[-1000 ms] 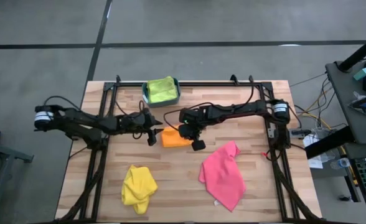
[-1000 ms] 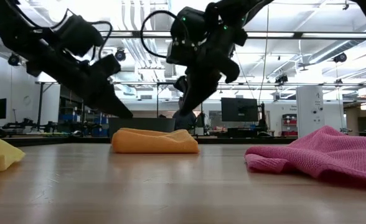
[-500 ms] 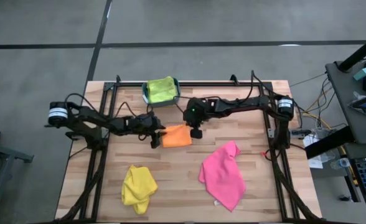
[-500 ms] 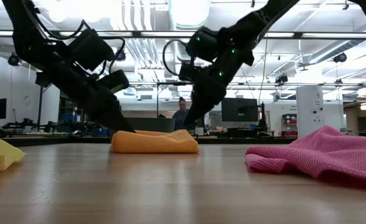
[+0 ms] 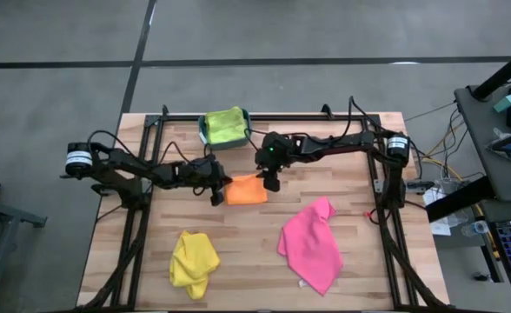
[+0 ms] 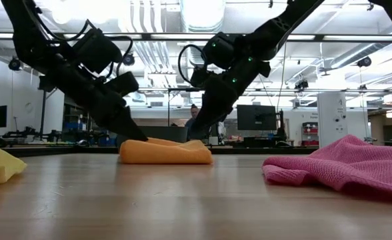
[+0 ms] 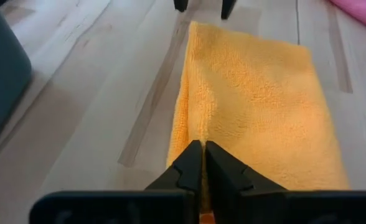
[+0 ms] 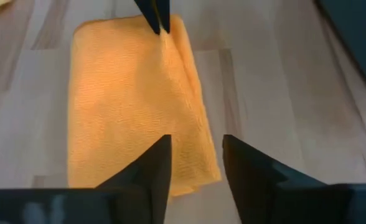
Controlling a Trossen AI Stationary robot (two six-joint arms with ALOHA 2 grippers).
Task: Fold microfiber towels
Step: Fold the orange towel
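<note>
**Orange towel pinned at one end, straddled at the other**

Orange towel point(image 5: 246, 189), folded into a flat rectangle, near the table's point(image 5: 360, 261) middle. Left gripper point(image 7: 202, 163) pinched together on the fold at one short end, probably to hold the layers fast for another fold or a lift. Right gripper point(image 8: 195, 165) at the opposite end, fingers apart, low over the cloth's corner, gripping nothing. Further out: pink towel point(image 5: 312, 243) crumpled on the right side, yellow towel point(image 5: 193, 261) bunched near the front left, lime green towel point(image 5: 224, 124) in the teal bin point(image 5: 203, 135) at the far edge. Nothing between towel and bin; arms close together, so some crowding likely.
</note>
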